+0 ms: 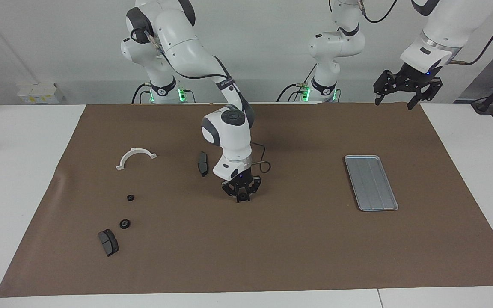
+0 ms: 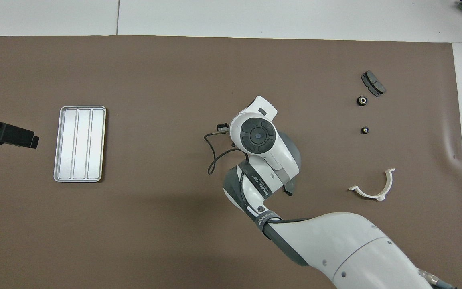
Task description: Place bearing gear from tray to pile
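Note:
A small black bearing gear (image 1: 242, 196) lies on the brown mat near its middle. My right gripper (image 1: 242, 195) slants down over it, fingertips drawn in against the gear's sides at mat level. In the overhead view the arm's wrist (image 2: 257, 135) hides both. The silver tray (image 1: 371, 182) (image 2: 79, 143) lies bare toward the left arm's end. The pile is two black gears (image 1: 130, 198) (image 1: 125, 223) (image 2: 365, 130) (image 2: 361, 100) toward the right arm's end. My left gripper (image 1: 396, 93) (image 2: 14, 135) hangs open, high over the mat toward the left arm's end.
A white half-ring (image 1: 136, 156) (image 2: 373, 188) lies nearer the robots than the pile. One dark brake pad (image 1: 108, 242) (image 2: 373, 83) lies beside the pile's farther gear. Another brake pad (image 1: 203, 163) lies close beside the right arm's wrist.

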